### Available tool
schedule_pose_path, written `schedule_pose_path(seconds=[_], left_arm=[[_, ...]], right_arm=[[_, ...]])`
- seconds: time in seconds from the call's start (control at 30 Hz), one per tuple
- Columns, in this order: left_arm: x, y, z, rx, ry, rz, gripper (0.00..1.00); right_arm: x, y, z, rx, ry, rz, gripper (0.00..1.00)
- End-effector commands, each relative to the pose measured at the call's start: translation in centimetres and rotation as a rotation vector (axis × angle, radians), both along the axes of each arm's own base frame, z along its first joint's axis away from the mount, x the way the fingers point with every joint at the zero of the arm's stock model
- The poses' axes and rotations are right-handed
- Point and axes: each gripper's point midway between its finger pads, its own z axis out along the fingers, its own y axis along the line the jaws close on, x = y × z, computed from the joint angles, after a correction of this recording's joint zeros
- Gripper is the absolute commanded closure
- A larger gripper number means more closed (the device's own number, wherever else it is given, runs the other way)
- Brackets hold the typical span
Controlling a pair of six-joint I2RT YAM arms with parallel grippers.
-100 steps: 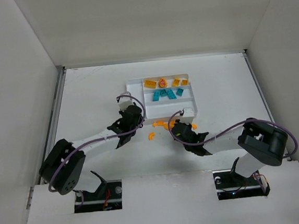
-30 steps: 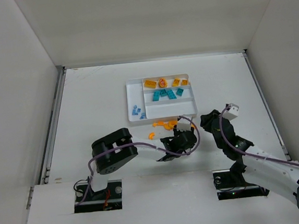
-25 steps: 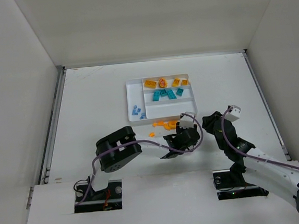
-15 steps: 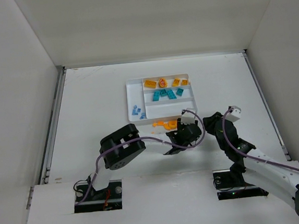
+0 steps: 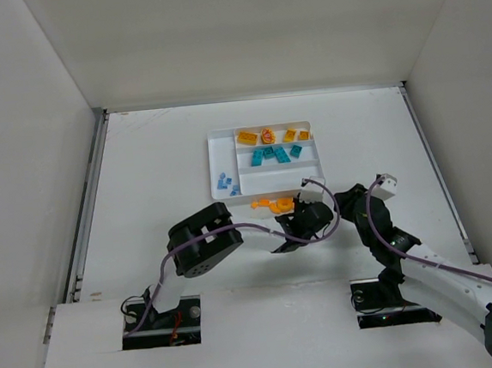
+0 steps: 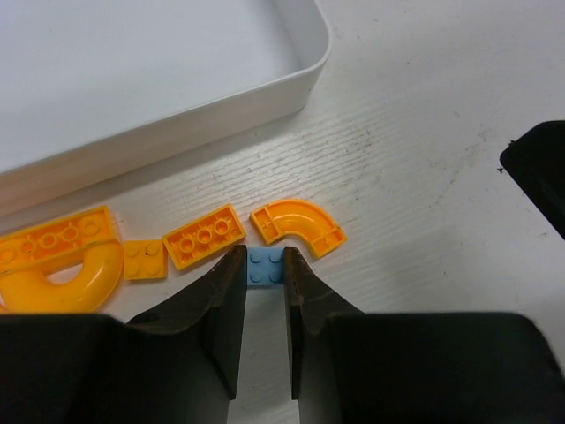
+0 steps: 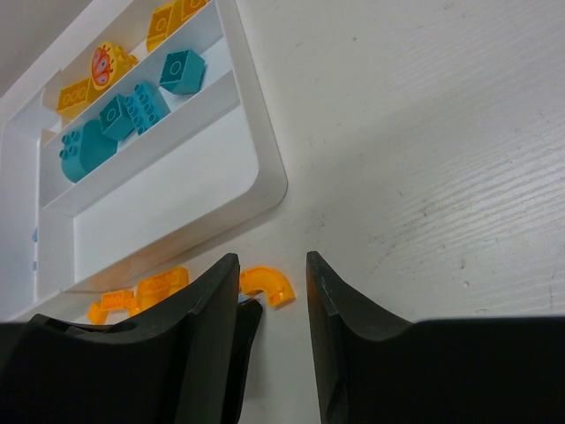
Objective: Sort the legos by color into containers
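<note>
Grips the light blue brick in left jaws, on the tabletop beside the orange curved piece; wants carrying far-left to the tray's narrow section. Holds right jaws open, empty.

Tray on surface, centre, far of both hands. Bricks in its two far long sections and the narrow left section. Loose pieces on the surface just before the tray's near wall. Left hand at their right end, small brick between its fingers, just beside curved piece. Right hand right of that.
</note>
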Motion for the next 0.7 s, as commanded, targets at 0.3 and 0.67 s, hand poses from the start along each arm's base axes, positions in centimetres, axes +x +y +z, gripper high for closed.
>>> schedule_pose_path(seconds=[0.3, 0.67], left_arm=[[-1.7, 5.2, 10.2, -0.19, -0.054, 0.007, 0.88], [8.4, 20.0, 10.1, -0.258, -0.039, 0.383, 0.87]], right_arm=[[0.6, 0.3, 0.6, 0.013, -0.027, -0.005, 0.58], [0.9, 1.2, 0.3, -0.014, -0.006, 0.023, 0.58]])
